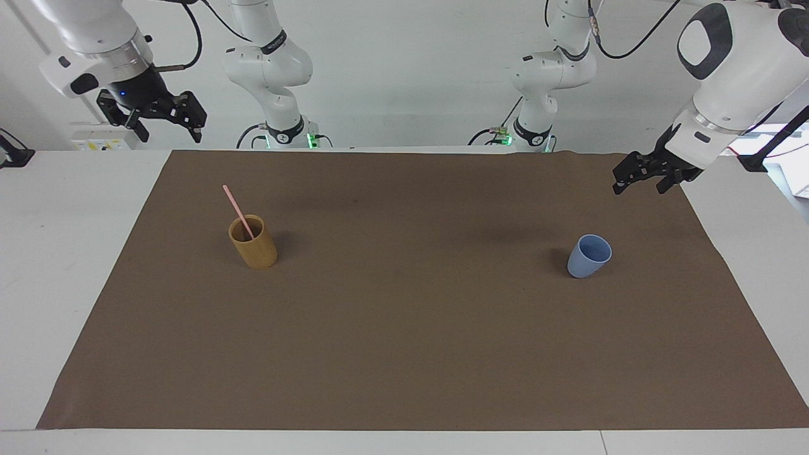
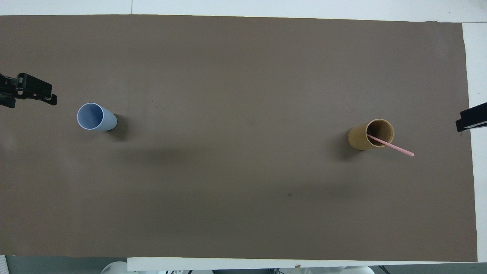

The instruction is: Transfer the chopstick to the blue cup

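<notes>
A pale pink chopstick (image 1: 237,210) (image 2: 393,146) stands slanted in a tan bamboo-coloured cup (image 1: 254,243) (image 2: 361,137) toward the right arm's end of the table, with its upper end sticking out over the rim. The blue cup (image 1: 588,256) (image 2: 93,117) stands upright and empty toward the left arm's end. My right gripper (image 1: 169,133) (image 2: 471,120) hangs open in the air over the table's edge at its own end, holding nothing. At the other end, my left gripper (image 1: 639,188) (image 2: 30,102) is raised over the mat's corner, open, with nothing between its fingers.
A brown mat (image 1: 404,354) (image 2: 236,68) covers most of the white table (image 1: 69,253), and both cups stand on it, well apart. Nothing else lies on the mat.
</notes>
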Action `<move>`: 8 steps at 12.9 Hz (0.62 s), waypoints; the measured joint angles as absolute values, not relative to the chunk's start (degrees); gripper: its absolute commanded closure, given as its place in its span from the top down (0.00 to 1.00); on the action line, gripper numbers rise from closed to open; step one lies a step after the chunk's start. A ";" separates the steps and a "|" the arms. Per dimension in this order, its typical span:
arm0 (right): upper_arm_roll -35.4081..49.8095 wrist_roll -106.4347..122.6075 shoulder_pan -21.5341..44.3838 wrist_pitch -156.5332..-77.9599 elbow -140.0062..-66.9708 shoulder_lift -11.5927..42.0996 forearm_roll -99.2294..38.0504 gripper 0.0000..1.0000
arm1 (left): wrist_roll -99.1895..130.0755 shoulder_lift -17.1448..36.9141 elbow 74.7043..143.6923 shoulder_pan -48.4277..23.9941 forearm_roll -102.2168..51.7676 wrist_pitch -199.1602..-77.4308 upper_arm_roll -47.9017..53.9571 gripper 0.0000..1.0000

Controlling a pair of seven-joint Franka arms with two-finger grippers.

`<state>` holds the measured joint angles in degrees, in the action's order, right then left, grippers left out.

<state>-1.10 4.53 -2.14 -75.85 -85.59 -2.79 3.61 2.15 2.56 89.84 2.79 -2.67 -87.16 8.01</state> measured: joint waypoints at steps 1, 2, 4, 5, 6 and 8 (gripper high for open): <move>-1.10 4.53 -2.14 -75.85 -85.59 -2.79 3.61 0.99 | 2.15 2.56 89.84 2.79 -2.67 -87.15 8.01 1.00; -1.10 4.53 -2.14 -75.85 -85.59 -2.80 3.61 0.99 | 2.14 2.56 89.84 2.79 -2.67 -87.15 8.01 1.00; -1.10 4.53 -2.10 -75.85 -85.60 -2.81 3.61 0.99 | 2.14 2.56 89.84 2.79 -2.67 -87.15 8.01 1.00; -1.09 4.53 -2.08 -75.85 -85.62 -2.82 3.61 0.99 | 2.14 2.56 89.84 2.79 -2.67 -87.14 8.01 1.00; -1.08 4.53 -2.02 -75.85 -85.64 -2.84 3.61 0.99 | 2.14 2.56 89.84 2.79 -2.67 -87.14 8.01 1.00; -0.83 4.53 -1.80 -75.84 -86.10 -2.98 3.60 0.99 | 2.14 2.56 89.84 2.79 -2.67 -87.14 8.01 1.00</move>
<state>-0.83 4.53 -1.80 -75.84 -86.10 -2.98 3.60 2.14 2.56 89.84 2.79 -2.67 -87.14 8.01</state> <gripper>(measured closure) 0.004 0.000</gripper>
